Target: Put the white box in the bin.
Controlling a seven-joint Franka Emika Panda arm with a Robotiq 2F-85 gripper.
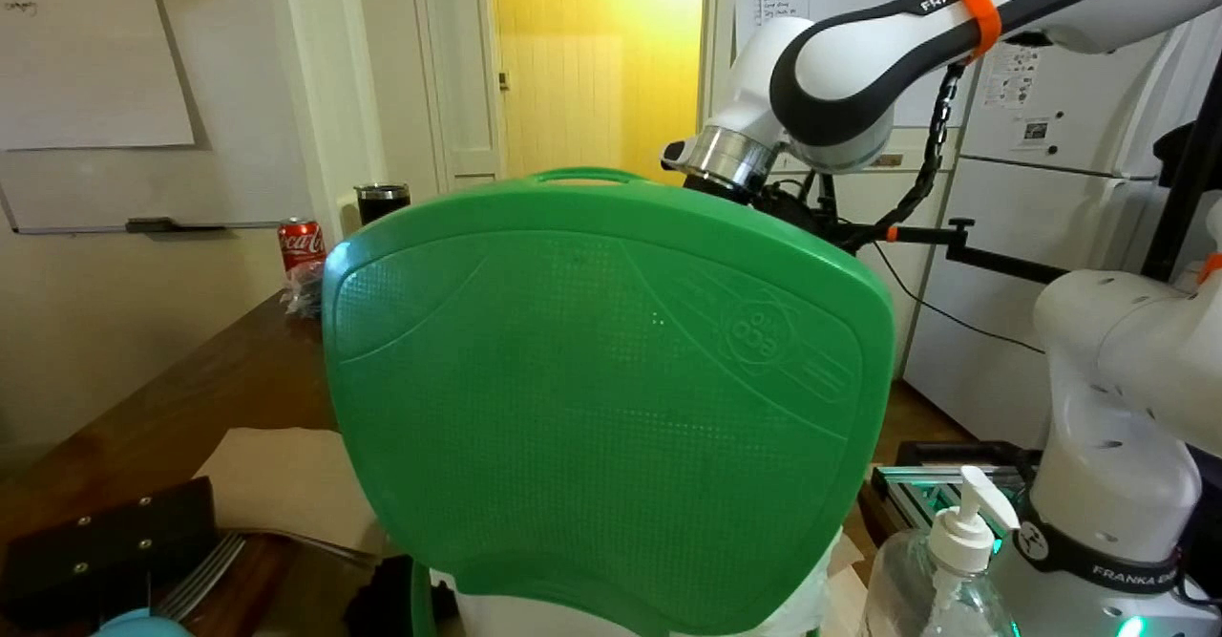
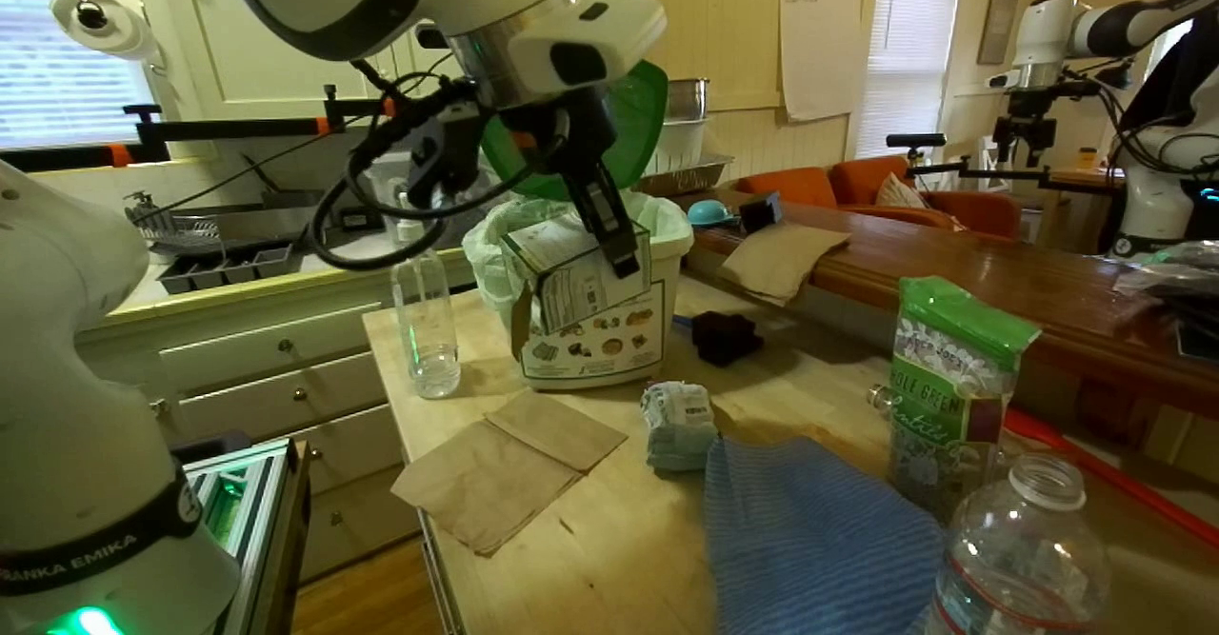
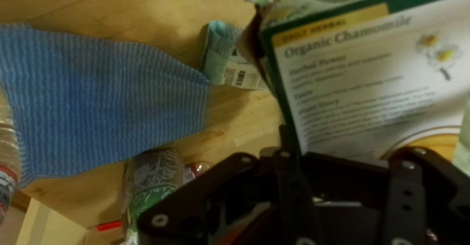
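- Between the fingers of the pincer [image 2: 614, 247], judged from the wrist view and an exterior view: the white box [image 2: 567, 297], a printed tea carton lettered "Organic Chamomile", tilted and aloft.
- Pincer pinching the white box, as far as can be judged. One fingertip [image 2: 625, 260] lies along the panel bearing a barcode; the opposing fingertip is hidden, so its contact cannot be confirmed.
- Beneath the pincer, close to the white box: the bin [image 2: 624, 354], lined with a pale bag [image 2: 674, 230]. Whether the white box touches the rim cannot be told. The green lid [image 1: 601, 379] stands raised between the pincer and the camera in an exterior view, screening the white box.
- Farther below the pincer: the table [image 2: 609, 578], with the white box held well off it.
- Handling (inferred): thin card, light, perhaps emptied; stiff along folds, yielding at panel centres. Printed surface probably smooth, only mildly slippery. Not fragile, though a hard squeeze would crease it.
- Outward from the pincer, at a corner of the white box: a brown loose edge, apparently an undone flap. Unsuitable for holding; liable to bend, or to snag the bag.
- Recommended hold: across two opposed panels, near the folded edge closest to the pincer's palm, with modest force.
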